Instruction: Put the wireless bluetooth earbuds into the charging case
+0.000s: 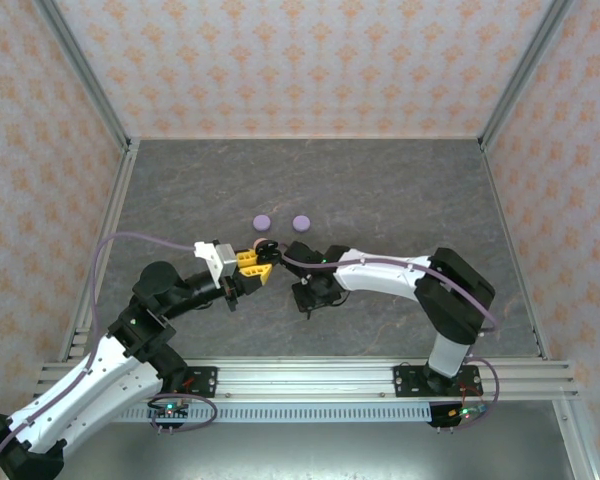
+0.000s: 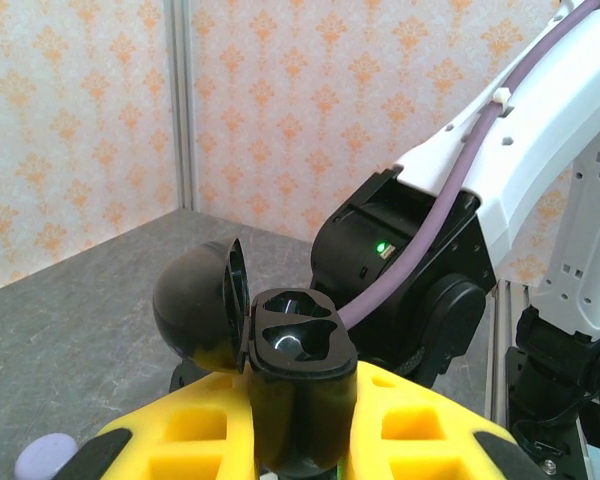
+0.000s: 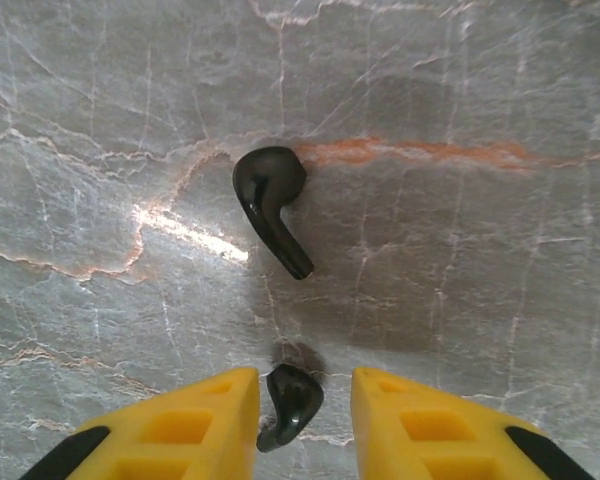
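The right arm (image 2: 500, 170) looming just behind the black charging case (image 2: 298, 345), blocking its far side, one lilac case (image 1: 263, 221) and another lilac case (image 1: 301, 222) lying just beyond, bare table (image 1: 410, 190) stretching open farther back and to both sides, a black earbud (image 3: 270, 205) lying ahead of the right gripper (image 3: 302, 385).

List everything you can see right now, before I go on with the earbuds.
black round plastic charging case: one, lid open, both sockets empty, gripped by the left pincer
black stemmed earbuds: two, on the table; one lying free, one between the fingers of the right pincer, not touched
lilac round cases: two, side by side beyond the pincers
small pink item: one, next to the black case, too small to identify
grey marbled table: one
left pincer: yellow fingers, shut on the case
right pincer: yellow fingers, open, pointing down at the table
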Robot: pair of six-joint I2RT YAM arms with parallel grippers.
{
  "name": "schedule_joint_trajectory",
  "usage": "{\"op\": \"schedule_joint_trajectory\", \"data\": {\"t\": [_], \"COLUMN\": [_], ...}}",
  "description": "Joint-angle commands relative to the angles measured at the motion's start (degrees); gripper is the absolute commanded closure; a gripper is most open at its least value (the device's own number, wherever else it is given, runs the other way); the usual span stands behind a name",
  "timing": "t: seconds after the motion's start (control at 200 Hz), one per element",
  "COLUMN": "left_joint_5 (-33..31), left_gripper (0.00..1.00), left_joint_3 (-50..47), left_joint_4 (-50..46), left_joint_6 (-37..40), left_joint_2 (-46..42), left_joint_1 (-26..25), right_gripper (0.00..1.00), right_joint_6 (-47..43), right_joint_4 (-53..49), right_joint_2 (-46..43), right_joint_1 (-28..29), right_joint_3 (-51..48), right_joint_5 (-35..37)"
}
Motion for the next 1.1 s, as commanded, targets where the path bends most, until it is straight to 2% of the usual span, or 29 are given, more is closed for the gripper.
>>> {"op": "schedule_joint_trajectory", "data": {"t": [0.0,0.48,0.726,0.921,1.096], "left_joint_5": [0.26,-0.09,-0.16,0.13,0.60], "left_gripper": [1.00,1.00,1.00,1.00,1.00], "left_joint_3": [-0.48,-0.30,0.05,0.14,-0.28], "left_joint_4": [-0.29,-0.67,-1.01,-0.93,-0.29], "left_joint_6": [1.51,1.61,1.51,1.11,0.12], "left_joint_2": [-0.77,-0.68,-0.51,-0.60,-0.51], "left_joint_1": [-0.49,-0.47,-0.47,-0.47,-0.50], "right_gripper": [0.71,0.75,0.85,0.87,0.89], "right_joint_6": [1.09,1.31,1.23,-0.32,-3.00], "right_joint_4": [0.20,-0.71,0.48,1.71,3.92], "right_joint_2": [1.08,3.07,2.66,-3.70,-13.83], "right_joint_1": [0.70,1.03,1.03,0.60,-2.03], "right_joint_3": [1.58,0.75,0.00,-1.94,-5.45], "right_joint_5": [-0.80,-1.43,-1.07,2.09,3.79]}}
